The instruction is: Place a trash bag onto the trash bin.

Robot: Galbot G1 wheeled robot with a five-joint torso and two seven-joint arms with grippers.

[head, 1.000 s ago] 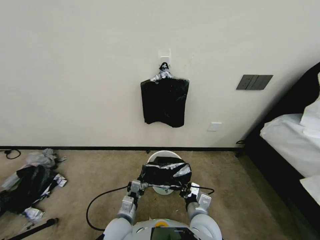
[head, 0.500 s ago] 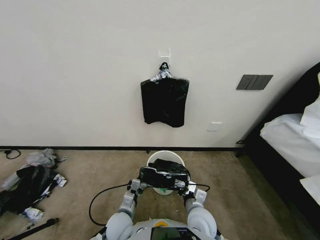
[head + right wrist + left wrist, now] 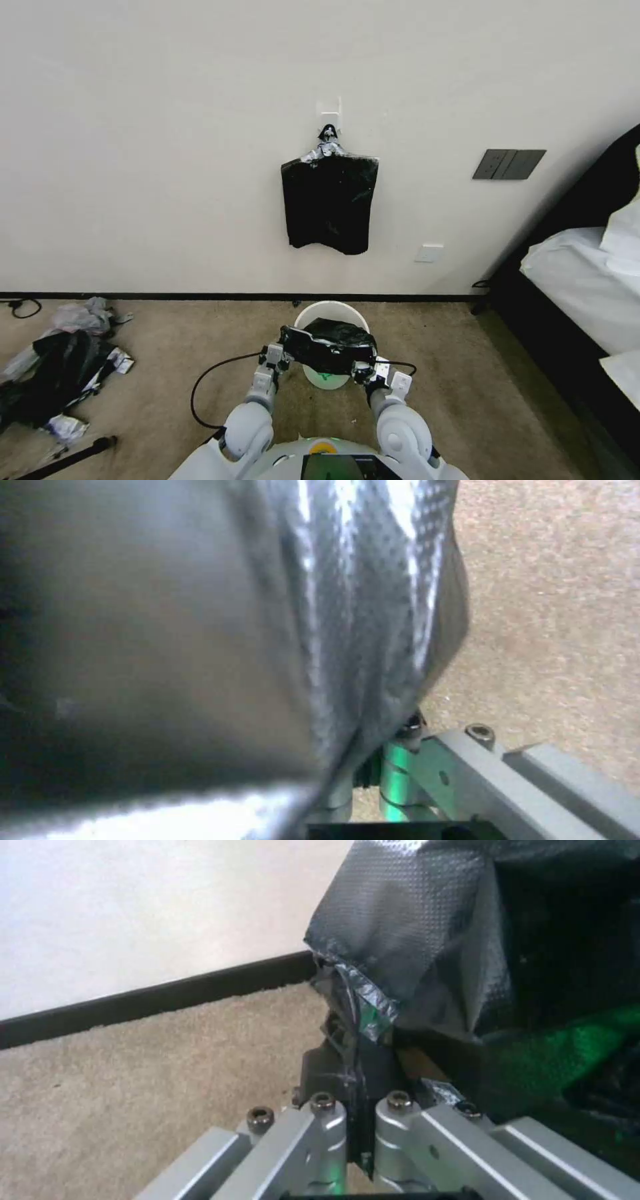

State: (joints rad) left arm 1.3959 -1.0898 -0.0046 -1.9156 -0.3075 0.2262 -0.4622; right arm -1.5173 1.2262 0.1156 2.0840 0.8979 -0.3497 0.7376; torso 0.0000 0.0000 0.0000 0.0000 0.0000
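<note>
On carpet by the wall, trash bin [image 3: 331, 312] is sitting w/ trash bag [image 3: 330, 347] draping over its near rim. Left gripper [image 3: 278, 354] & right gripper [image 3: 368, 372] are pinching the bag's corners.

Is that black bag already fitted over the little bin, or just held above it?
Not fitted yet. The trash bag hangs stretched between the left gripper and right gripper, over the trash bin, whose far rim is bare.

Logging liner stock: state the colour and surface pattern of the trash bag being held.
Black with a silvery sheen and fine dotted embossing; the trash bag shows best in the left wrist view.
</note>
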